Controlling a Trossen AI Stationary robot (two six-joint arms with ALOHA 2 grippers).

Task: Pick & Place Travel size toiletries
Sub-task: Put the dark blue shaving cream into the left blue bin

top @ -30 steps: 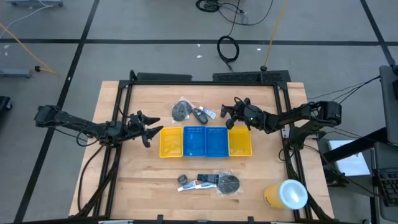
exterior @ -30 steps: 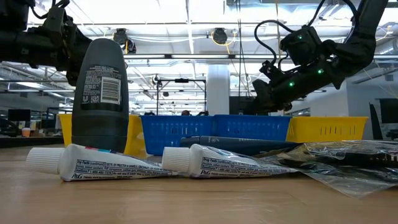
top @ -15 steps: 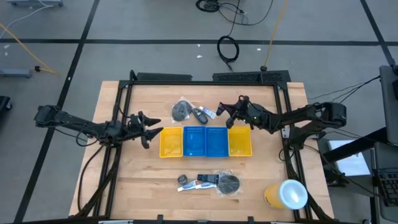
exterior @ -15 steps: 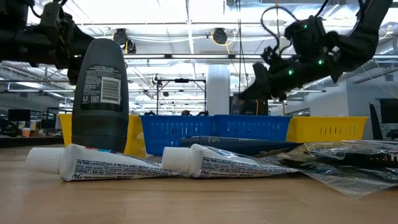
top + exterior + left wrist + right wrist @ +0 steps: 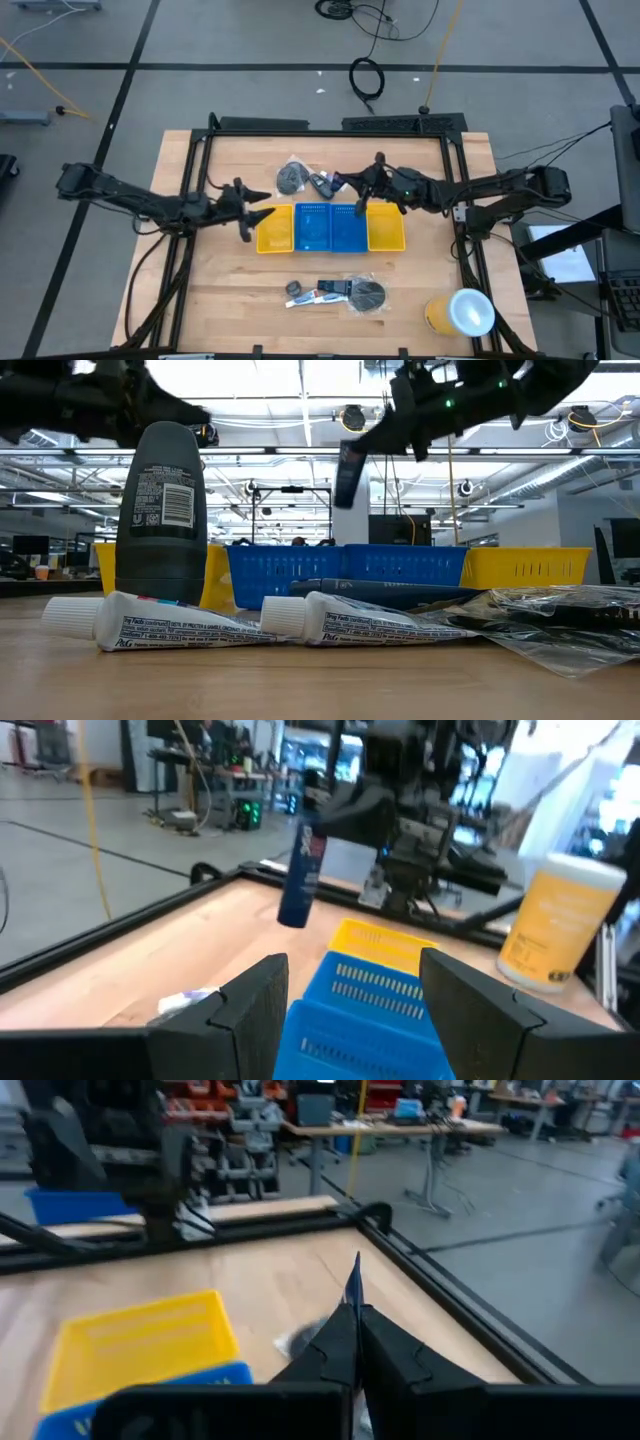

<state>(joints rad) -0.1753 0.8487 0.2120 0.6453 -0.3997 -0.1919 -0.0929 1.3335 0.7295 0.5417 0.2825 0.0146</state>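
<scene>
The right claw (image 5: pixel 362 190) is clenched on a small dark tube (image 5: pixel 348 474), holding it in the air above the blue trays (image 5: pixel 330 227), near the grey mesh pad (image 5: pixel 291 177) on the surface (image 5: pixel 230 300). The left claw (image 5: pixel 252 206) hangs released beside the left yellow tray (image 5: pixel 272 230). More tubes (image 5: pixel 180 629) and a dark bottle (image 5: pixel 160 510) lie at the surface's front edge.
</scene>
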